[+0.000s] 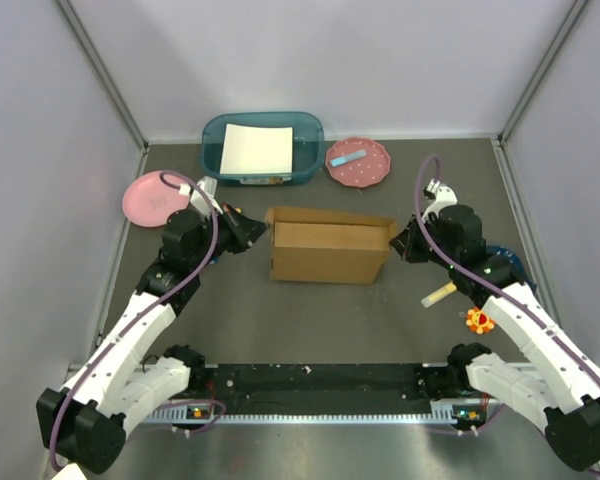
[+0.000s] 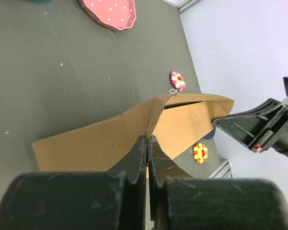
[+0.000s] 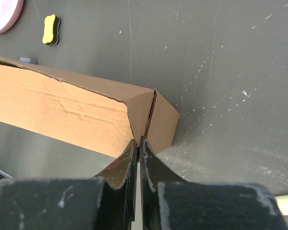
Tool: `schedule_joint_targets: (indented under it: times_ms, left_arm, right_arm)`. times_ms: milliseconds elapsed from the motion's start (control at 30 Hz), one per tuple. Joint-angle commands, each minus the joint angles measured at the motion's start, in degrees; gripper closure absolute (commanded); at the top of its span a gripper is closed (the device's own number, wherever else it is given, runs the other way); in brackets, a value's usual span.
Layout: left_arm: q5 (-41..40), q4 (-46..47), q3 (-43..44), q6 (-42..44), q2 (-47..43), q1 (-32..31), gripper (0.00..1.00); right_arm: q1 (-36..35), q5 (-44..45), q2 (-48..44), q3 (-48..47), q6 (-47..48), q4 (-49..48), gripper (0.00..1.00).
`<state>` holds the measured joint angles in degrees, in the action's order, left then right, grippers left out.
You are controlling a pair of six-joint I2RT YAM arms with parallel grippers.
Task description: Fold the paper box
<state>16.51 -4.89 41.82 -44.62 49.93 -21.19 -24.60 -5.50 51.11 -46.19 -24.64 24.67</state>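
Note:
The paper box (image 1: 330,250) is a brown cardboard shell in the middle of the table, its top flap slightly raised along the far edge. My left gripper (image 1: 259,229) is shut, and its tips meet the box's left end. In the left wrist view the shut tips (image 2: 147,138) rest at a folded corner seam of the box (image 2: 96,143). My right gripper (image 1: 399,241) is shut too, its tips at the box's right end. In the right wrist view those tips (image 3: 138,140) touch the corner seam of the box (image 3: 62,108). A thin cardboard edge runs in between the tips of each pair of jaws.
A teal bin (image 1: 218,135) with a white sheet stands behind the box. A dotted pink plate (image 1: 358,163) lies to the bin's right and a pink plate (image 1: 155,197) at the left. An orange flower toy (image 1: 479,321) and a pale stick (image 1: 439,294) lie near the right arm.

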Motion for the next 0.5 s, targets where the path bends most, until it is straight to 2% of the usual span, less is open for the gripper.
schedule_joint_targets:
  times_ms: [0, 100, 467]
  left_arm:
    - [2.21, 2.16, 3.35, -6.25, 1.57, -0.52, 1.00]
    - [2.91, 3.04, 2.13, -8.63, 1.84, -0.52, 1.00]
    - [-1.39, -1.00, -4.29, -8.72, 2.36, -0.61, 1.00]
  right_arm:
    - [-1.33, -0.74, 0.66, 2.77, 0.56, 3.64, 1.00]
    - [-1.42, -0.74, 0.48, 3.30, 0.65, 3.64, 1.00]
    - [-4.14, 2.33, 1.44, 0.23, 2.23, 5.30, 1.00]
